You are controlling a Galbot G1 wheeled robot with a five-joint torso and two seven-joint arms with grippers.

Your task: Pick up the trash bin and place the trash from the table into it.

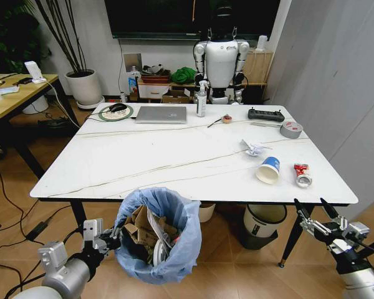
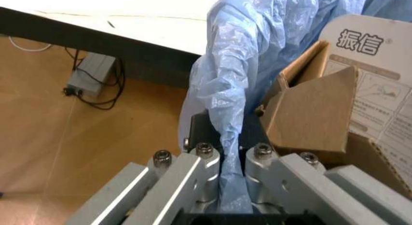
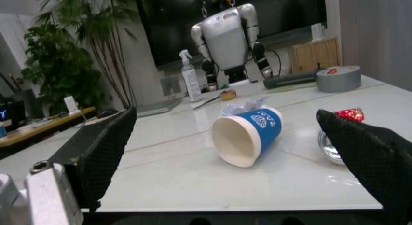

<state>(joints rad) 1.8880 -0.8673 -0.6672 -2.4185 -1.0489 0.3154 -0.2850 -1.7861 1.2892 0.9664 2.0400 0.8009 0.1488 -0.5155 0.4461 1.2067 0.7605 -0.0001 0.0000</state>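
Observation:
The trash bin, lined with a light-blue bag, hangs below the table's near edge. My left gripper is shut on its rim; in the left wrist view the fingers pinch rim and liner. Brown cardboard and printed card fill the bin. On the table's right lie a tipped blue-and-white paper cup, a white paper wad and a red-and-silver can. My right gripper is open, level with the table's edge and facing the cup.
A grey tape roll, black controller, spray bottle and silver laptop sit along the table's far side. A white bin with a black base stands under the table. A humanoid robot stands behind.

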